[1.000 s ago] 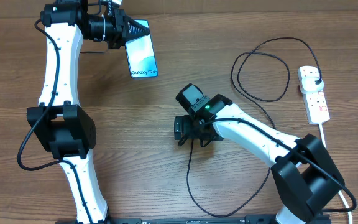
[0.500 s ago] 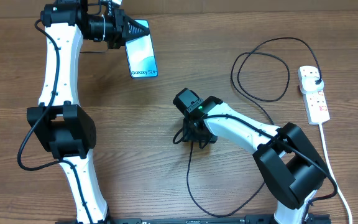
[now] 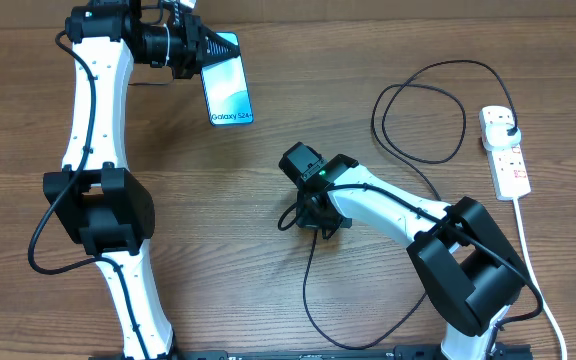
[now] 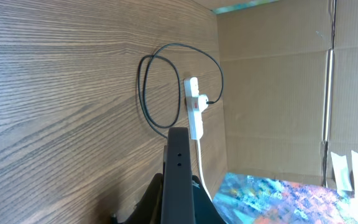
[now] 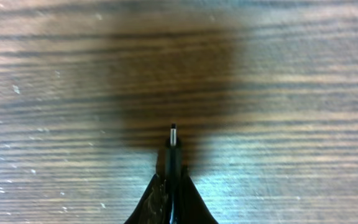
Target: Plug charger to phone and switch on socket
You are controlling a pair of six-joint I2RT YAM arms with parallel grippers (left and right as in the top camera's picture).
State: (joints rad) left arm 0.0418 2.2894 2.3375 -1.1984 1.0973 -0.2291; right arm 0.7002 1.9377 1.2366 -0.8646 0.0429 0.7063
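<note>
The phone (image 3: 228, 90), its blue screen lit, is held at its far end by my left gripper (image 3: 200, 52), which is shut on it; in the left wrist view its dark edge (image 4: 178, 180) runs up between the jaws. The charger, a thin black cable (image 3: 308, 290), loops across the table to its plug in the white socket (image 3: 506, 160). My right gripper (image 3: 304, 218) is at the table's middle, shut on the charger's connector end, whose small tip (image 5: 173, 134) sticks out past the fingertips just above the wood. The socket (image 4: 194, 112) also shows in the left wrist view.
A wooden table with cardboard walls (image 4: 278, 93) at the far side. The cable's loop (image 3: 418, 110) lies left of the socket. The socket's white cord (image 3: 528, 250) runs toward the front edge beside my right arm's base.
My right gripper has moved slightly down and closed on the charger's connector end. The left arm and the phone have not moved.
</note>
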